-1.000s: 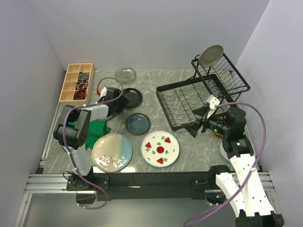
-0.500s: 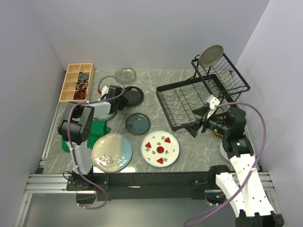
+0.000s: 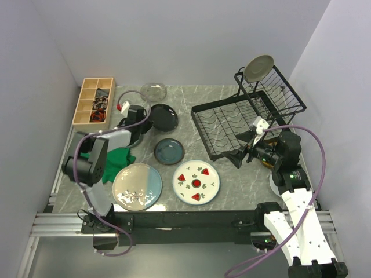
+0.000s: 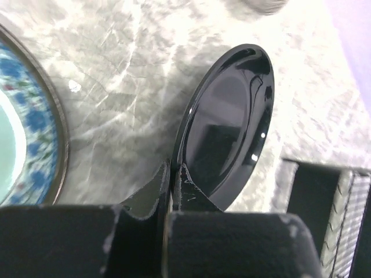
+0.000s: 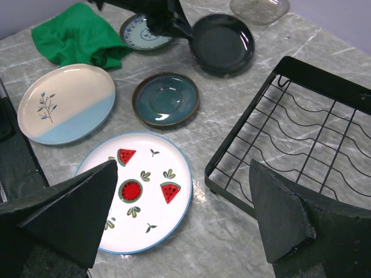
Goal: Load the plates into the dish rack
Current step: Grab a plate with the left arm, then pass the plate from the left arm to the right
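Left gripper [image 4: 173, 176] has just snapped shut on the near rim of the black plate [image 4: 229, 121] (fingers were apart a second ago). The plate sits at the table's far left-centre; can't tell if it's lifted yet. So the grasp looks made, and the carry to the dish rack [image 3: 232, 124] is next, I'd judge. Right gripper [image 3: 248, 152] is spread wide and empty at the rack's front corner. A taupe plate [image 3: 258, 68] is propped on the upper basket. Grey marbled table [image 3: 232, 185], plain pale walls.
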You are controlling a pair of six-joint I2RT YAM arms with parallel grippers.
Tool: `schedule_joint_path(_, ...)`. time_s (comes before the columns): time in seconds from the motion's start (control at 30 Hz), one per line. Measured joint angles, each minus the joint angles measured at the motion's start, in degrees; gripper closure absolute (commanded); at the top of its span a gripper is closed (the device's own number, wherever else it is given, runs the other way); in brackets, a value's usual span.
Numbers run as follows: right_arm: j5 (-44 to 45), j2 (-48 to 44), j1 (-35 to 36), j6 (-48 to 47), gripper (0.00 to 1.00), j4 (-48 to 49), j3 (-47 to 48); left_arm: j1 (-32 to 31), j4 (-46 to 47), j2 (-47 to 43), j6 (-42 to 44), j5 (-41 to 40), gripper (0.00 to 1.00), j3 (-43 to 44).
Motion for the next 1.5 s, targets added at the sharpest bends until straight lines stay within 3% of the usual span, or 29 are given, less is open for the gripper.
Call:
schedule_joint_path(0.27, -0.26, 1.7, 0.0, -2.56, 0.0, -1.77, 0.02, 0.04, 3.45, -15.34, 10.23, 1.99, 0.99, -3.39)
schedule_joint_path(0.57, -3.17, 10.36, 0.0, -3.37, 0.0, -6.67, 4.98, 0.11, 3.82, -32.54, 18.14, 16.74, 0.99, -6.54)
schedule_joint_path(0.83, -1.05, 17.18, 0.74, 11.1, 0.0, -4.17, 15.72, -4.94, 3.43, -34.56, 16.17, 27.67, 0.99, -6.86)
schedule_joint_path(1.03, 8.72, 20.04, 8.79, 20.79, 0.01, -2.21, 20.96, -11.32, 3.65, -34.56, 14.82, 29.14, 0.99, -6.86)
schedule_joint_path(1.13, 13.38, 22.38, 12.02, 23.98, 0.11, -2.01, 22.47, -13.31, 3.52, -34.58, 14.82, 29.11, 0.99, -6.86)
schedule_joint_path(1.33, 17.81, 24.37, 12.55, 29.42, 0.46, -2.01, 22.45, -14.1, 2.71, -35.47, 14.86, 28.94, 0.99, -6.86)
schedule_joint_path(1.43, 18.1, 24.7, 12.57, 31.06, 0.72, -1.38, 22.45, -14.08, 2.58, -35.82, 14.86, 28.92, 0.99, -6.86)
schedule_joint_path(1.47, 17.99, 24.81, 12.57, 31.45, 0.92, -1.07, 22.45, -14.08, 2.54, -35.85, 14.88, 28.96, 0.99, -6.84)
schedule_joint_path(1.5, 17.81, 24.98, 12.57, 31.78, 0.99, -0.72, 22.45, -14.08, 2.38, -35.85, 14.95, 29.09, 0.99, -6.84)
